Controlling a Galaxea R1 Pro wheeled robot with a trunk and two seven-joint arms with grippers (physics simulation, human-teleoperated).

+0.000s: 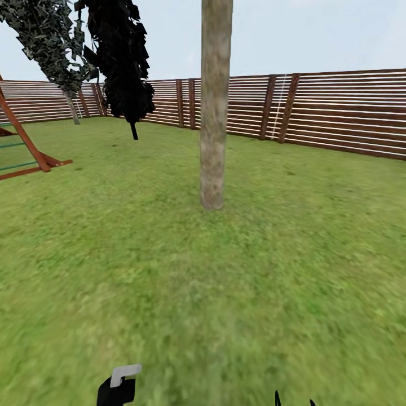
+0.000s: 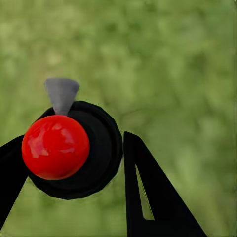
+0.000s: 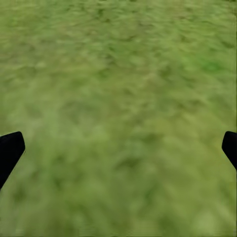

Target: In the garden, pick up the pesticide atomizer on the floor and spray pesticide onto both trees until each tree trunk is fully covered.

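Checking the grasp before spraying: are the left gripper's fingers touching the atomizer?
Touching. The left wrist view shows both fingers pressed against the atomizer, no gap.

Flat, even daylight across three simulator renders; soft focus on every ground surface.

We record bright, diffuse light with no visible source and a pale, hazy sky; the tree trunk [image 1: 215,107] throws no clear shadow on the lawn [image 1: 254,270]. We see the grass smeared and blurred toward the lower edge of the head view, sharper near the fence [image 1: 338,113], whose slats bow slightly toward the frame edges. In both wrist views we note grass as out-of-focus green mottling. We find small white highlights on the red ball [image 2: 55,146]; the dark foliage [image 1: 121,62] reads nearly pure black, without detail.
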